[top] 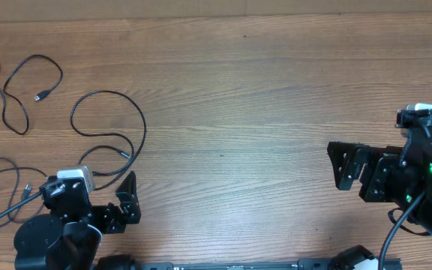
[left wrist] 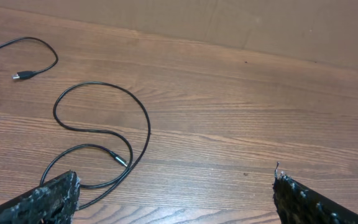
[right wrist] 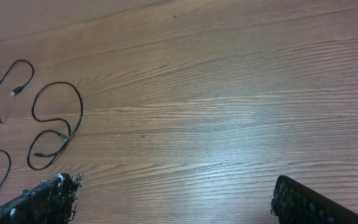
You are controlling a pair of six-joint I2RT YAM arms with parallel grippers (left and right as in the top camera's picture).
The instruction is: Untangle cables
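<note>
Left tool (left wrist: 176, 186) and right tool (right wrist: 176, 186) gape wide; cables (left wrist: 148, 127) lie spread leftward.

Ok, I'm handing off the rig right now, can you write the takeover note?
Both empty: left gripper open, raised at the near left; right gripper open, at the far right.
On the table, left side: plug-ended cable at the far corner, looped cable beside it, third cable nearest, partly hidden by the left arm.
Done: the first two lie apart.
Left: check the third cable; whether it crosses the looped one under the arm cannot be told.
</note>
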